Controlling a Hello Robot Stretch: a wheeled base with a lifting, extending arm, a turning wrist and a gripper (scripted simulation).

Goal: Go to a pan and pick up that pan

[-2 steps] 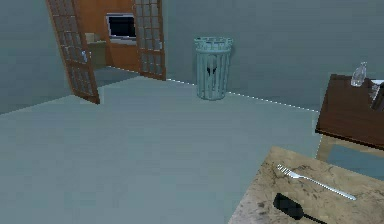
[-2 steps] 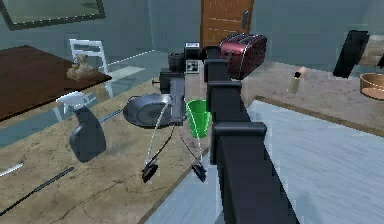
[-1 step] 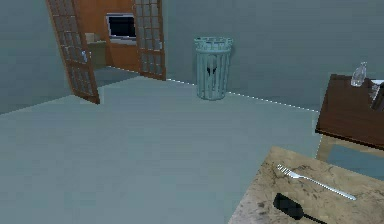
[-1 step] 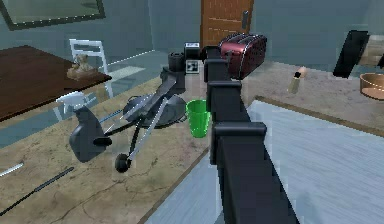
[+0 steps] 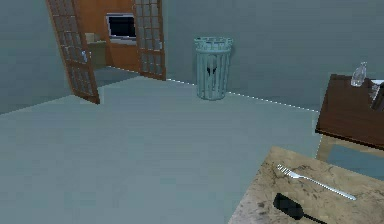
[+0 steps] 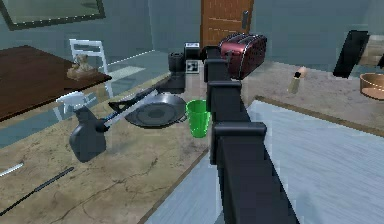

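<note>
One arm (image 6: 235, 150) is hanging over the counter (image 6: 130, 175). The jaws at its far end are hard to make out, so their state, and whether they are holding anything, cannot be told. One dark pan (image 6: 155, 110) is lying on the counter near the jaws, just below them in the arm side view, its handle pointing left. One green cup (image 6: 198, 118) is standing beside the pan, next to the arm. One red toaster (image 6: 245, 52) is sitting to the right of the jaws. One grey container (image 6: 88, 135) is standing well left of them. One fork (image 5: 315, 181) is lying on the counter in the forward view. One bin (image 5: 213, 67) is standing by the far wall.
</note>
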